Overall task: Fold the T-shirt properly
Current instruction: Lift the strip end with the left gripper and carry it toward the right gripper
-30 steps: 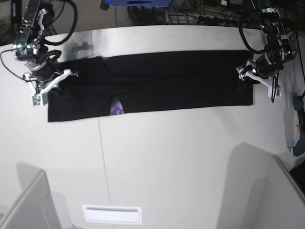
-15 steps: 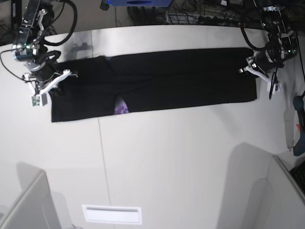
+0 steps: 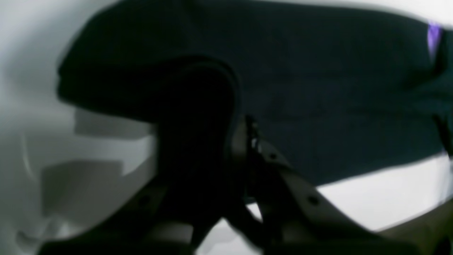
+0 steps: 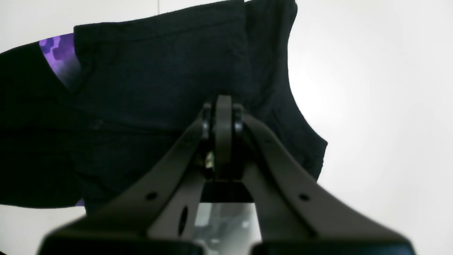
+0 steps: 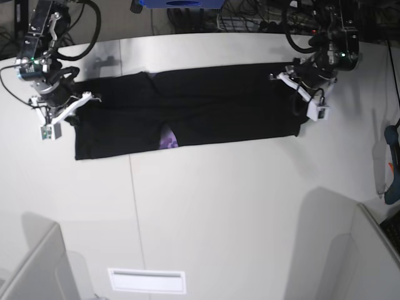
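Observation:
The black T-shirt (image 5: 206, 106) lies as a long folded strip across the far part of the white table (image 5: 237, 206), with a bit of purple print (image 5: 167, 141) showing at its front edge. My left gripper (image 5: 300, 94) is shut on the shirt's right end, which is raised and drawn in. In the blurred left wrist view the cloth (image 3: 318, 88) drapes over the closed gripper (image 3: 244, 134). My right gripper (image 5: 65, 112) is shut and empty above the shirt's left end. In the right wrist view the gripper (image 4: 219, 109) hovers over black cloth (image 4: 148, 78) beside the purple print (image 4: 58, 53).
A blue-handled tool (image 5: 392, 169) lies at the table's right edge. Cables (image 5: 250, 19) run along the back. Grey partitions stand at the front left (image 5: 31, 269) and front right (image 5: 369, 256) corners. A white slot plate (image 5: 147, 280) sits near the front edge.
My left gripper has carried the shirt's right end toward the left, shortening the strip. The shirt's left end has slid slightly right. My right gripper has barely moved.

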`<state>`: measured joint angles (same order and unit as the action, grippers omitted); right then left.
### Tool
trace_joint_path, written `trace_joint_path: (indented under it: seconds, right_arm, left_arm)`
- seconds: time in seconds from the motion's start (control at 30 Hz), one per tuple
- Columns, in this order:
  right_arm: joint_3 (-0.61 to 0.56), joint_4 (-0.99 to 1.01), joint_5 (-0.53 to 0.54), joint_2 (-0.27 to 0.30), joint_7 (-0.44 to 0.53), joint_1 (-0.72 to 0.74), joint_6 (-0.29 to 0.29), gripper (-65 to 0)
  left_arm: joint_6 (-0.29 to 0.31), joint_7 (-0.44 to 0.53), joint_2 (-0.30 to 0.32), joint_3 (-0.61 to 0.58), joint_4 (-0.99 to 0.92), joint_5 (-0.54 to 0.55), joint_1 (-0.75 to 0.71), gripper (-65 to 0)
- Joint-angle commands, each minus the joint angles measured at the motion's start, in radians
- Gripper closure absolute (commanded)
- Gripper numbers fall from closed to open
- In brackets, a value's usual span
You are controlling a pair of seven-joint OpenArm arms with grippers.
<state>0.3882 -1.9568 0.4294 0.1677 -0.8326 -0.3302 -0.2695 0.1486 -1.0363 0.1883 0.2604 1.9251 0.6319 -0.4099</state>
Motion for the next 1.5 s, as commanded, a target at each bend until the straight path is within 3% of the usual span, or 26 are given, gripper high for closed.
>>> trace_joint_path:
  seconds: [0.0, 0.13, 0.3, 0.37, 0.77, 1.47]
  right_arm:
    - [0.005, -0.017, 0.007, 0.011, 0.022, 0.006, 0.000, 0.0]
    - [0.007, -0.017, 0.007, 0.011, 0.022, 0.006, 0.000, 0.0]
    - [0.007, -0.017, 0.007, 0.011, 0.022, 0.006, 0.000, 0.0]
    - [0.007, -0.017, 0.007, 0.011, 0.022, 0.006, 0.000, 0.0]
    - [0.007, -0.017, 0.007, 0.013, 0.020, 0.010, 0.000, 0.0]
    - [0.007, -0.017, 0.007, 0.011, -0.009, 0.042, 0.000, 0.0]
  left_arm:
    - [-0.007, 0.014, -0.003, -0.033, 0.020, 0.006, 0.006, 0.0]
    - [-0.040, 0.014, -0.049, -0.140, 0.018, 0.006, 0.042, 0.0]
    - [-0.152, 0.012, -0.080, -0.263, 0.018, 0.010, 0.092, 0.0]
    - [-0.171, 0.012, -0.083, -0.304, 0.017, 0.013, 0.108, 0.0]
    - [-0.172, 0.009, -0.158, -0.315, -0.048, 0.010, 0.190, 0.0]
    - [-0.172, 0.007, -0.200, -0.329, -0.105, 0.015, 0.234, 0.0]
